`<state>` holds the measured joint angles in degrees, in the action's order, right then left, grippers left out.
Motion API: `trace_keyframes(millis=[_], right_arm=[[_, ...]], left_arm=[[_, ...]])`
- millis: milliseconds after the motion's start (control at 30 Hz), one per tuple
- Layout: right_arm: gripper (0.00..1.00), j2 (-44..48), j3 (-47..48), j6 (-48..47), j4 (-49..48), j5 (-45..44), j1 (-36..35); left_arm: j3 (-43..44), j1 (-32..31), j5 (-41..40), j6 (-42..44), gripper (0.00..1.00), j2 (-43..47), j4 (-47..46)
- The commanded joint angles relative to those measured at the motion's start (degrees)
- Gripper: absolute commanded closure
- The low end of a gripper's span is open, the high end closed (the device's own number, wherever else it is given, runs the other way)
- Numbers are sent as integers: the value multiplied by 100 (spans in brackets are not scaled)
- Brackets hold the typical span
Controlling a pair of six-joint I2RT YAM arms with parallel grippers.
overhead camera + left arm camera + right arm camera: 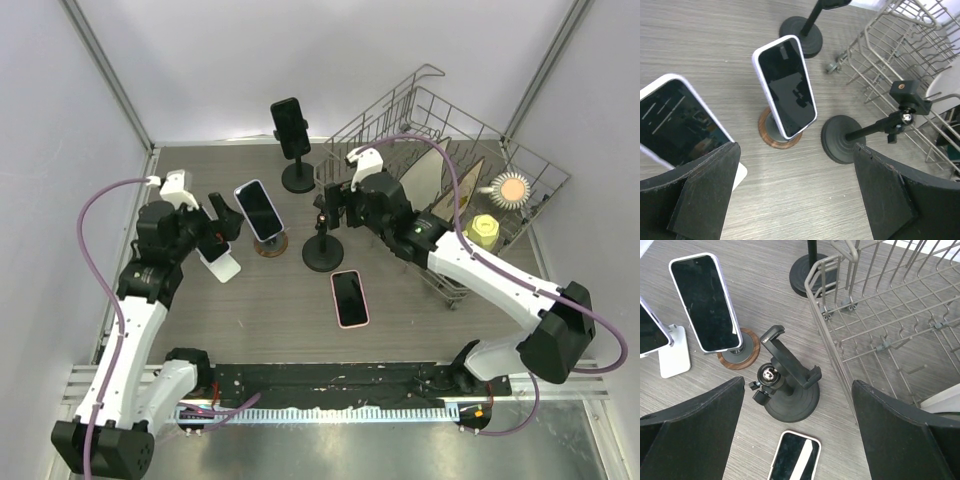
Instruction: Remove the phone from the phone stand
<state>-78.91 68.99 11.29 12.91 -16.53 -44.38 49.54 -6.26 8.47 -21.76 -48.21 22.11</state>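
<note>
Flat on the table lies the pink-cased phone (350,298), screen up, just in front of the round base of the black stand (322,250). The stand's clamp is empty, so this phone looks already freed and laid where it sits clear of the base. Directly over that stand hangs the right gripper (332,210), jaws spread wide, holding and touching nothing. Farther left, the left gripper (218,230) is likewise fully spread and empty, hovering near the white-cased phone (258,210), which is propped on its own stand.
</note>
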Motion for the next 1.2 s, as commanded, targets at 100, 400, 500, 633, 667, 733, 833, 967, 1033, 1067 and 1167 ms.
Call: trace_keyframes(millis=[100, 400, 500, 633, 667, 733, 833, 967, 1033, 1067, 1167], right_arm=[[9, 780, -287, -118, -438, 484, -18], [11, 2229, -1519, 40, -877, 985, -18], [11, 2599, -1835, 84, -1009, 1161, -18], [11, 2925, -2082, 110, -1106, 1231, -18], [11, 2969, -2135, 119, -1115, 1240, -18], [10, 3083, -2188, 137, -1167, 1266, -18], [10, 3171, -2276, 154, -1238, 1258, -18], [10, 3189, -2320, 146, -1255, 1319, -18], [10, 3189, -2329, 146, -1255, 1346, -18], [11, 3181, -2329, 146, -1247, 1346, -18], [10, 3128, -2311, 146, -1203, 1302, -18]], left_arm=[[1241, 29, 1165, -12, 0, -1576, -891], [3541, 29, 1790, 189, 0, -4248, -2184], [4358, 29, 2044, 312, 0, -5109, -2324], [5275, 37, 2343, 409, 3, -6111, -2378], [5459, 37, 2396, 418, 3, -6270, -2352], [5961, 37, 2571, 383, 4, -6771, -2264], [6523, 37, 2791, 348, 7, -7307, -2211], [6920, 37, 3011, 208, 11, -7738, -2140], [7113, 37, 3256, 85, 18, -7992, -2184], [7166, 37, 3336, 6, 21, -8081, -2184], [7245, 20, 3616, -284, 32, -8257, -2570]])
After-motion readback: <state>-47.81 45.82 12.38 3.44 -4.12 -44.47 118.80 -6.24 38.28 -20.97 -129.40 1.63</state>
